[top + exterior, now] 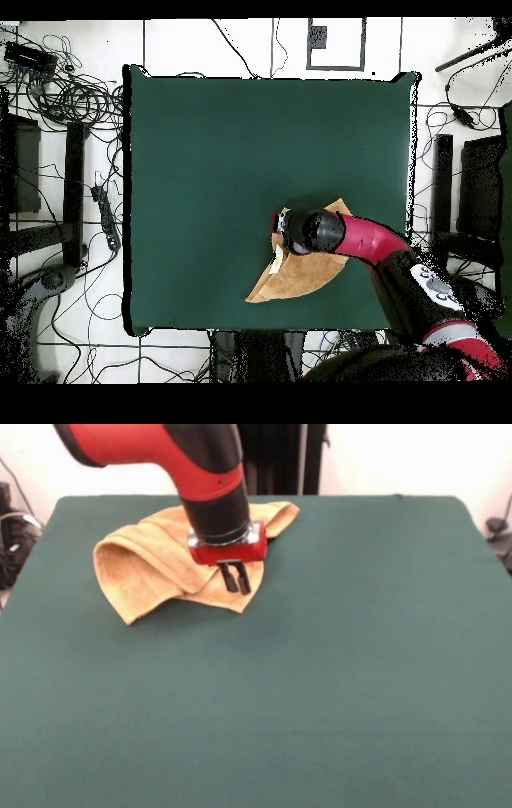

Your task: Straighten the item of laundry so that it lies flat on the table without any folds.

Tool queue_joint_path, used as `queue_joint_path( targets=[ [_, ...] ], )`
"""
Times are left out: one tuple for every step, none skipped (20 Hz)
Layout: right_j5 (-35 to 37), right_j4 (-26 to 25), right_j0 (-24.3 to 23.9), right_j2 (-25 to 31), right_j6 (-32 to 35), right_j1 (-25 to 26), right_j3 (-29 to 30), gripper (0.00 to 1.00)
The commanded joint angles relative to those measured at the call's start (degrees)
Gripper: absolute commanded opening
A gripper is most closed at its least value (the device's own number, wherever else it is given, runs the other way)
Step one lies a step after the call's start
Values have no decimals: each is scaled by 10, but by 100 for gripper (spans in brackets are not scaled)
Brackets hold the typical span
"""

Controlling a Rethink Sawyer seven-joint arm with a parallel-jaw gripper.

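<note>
mustard-yellow towel (148,564), dark green table (320,664) — plain, red-and-black arm (200,472)

a dark green table (336,664) carries only a crumpled mustard-yellow towel (148,564).

The red and black arm (160,448) bends down from above. Its pincer (235,580) points down, with its 2 fingers (230,578) close together.

Evenly and softly lit from above, bright without glare on the matte green tabletop (336,688). Only a faint, diffuse shadow under the towel (148,568) and beneath the gripper (236,580). Slightly soft focus throughout the front view; white wall at the far side nearly washed out.
</note>
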Motion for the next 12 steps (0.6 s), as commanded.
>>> queue_joint_path(
  targets=[
    [-193, -134, -2, -83, 60, 98, 140, 100],
    [-191, -134, -5, -81, 57, 91, 148, 100],
    [-186, -133, -8, -78, 54, 84, 156, 100],
    [-187, -132, -17, -72, 51, 77, 167, 100],
    [-183, -136, -19, -71, 44, 67, 177, 100],
    [-182, -136, -21, -70, 43, 58, 187, 100],
    [-182, -135, -21, -70, 43, 49, 196, 100],
    [-191, -138, -16, -74, 46, 39, 204, 100],
    [-195, -135, -13, -75, 51, 31, 213, 100],
    [-186, -132, -10, -73, 49, 23, 221, 100],
    [-180, -126, -15, -67, 48, 11, 233, 100],
    [-174, -120, -20, -61, 47, -1, 246, 100]
  ],
)
